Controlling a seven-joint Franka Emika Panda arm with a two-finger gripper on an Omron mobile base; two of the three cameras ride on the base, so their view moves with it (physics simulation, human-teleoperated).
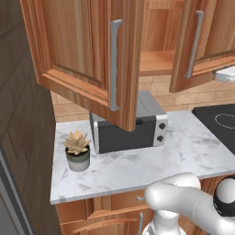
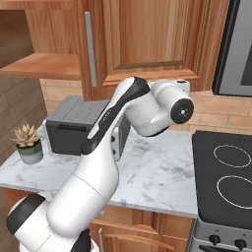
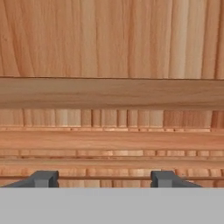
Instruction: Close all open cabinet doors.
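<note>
Two upper cabinet doors hang open above the table [image 1: 137, 170]: the left door [image 1: 87, 50] swung out over the toaster oven [image 1: 133, 128], the right door [image 1: 202, 41] angled outward beside the hob. The end effector [image 3: 103, 178] faces wood panelling at close range, fingertips [image 3: 43, 178] parted with nothing between them, presumably placed to push a door shut rather than grasp it

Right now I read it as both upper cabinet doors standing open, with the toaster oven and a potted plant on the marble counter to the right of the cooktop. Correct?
Not quite. The toaster oven and potted plant sit left of the cooktop, as the left base view shows. Both cabinet doors do stand open.
</note>
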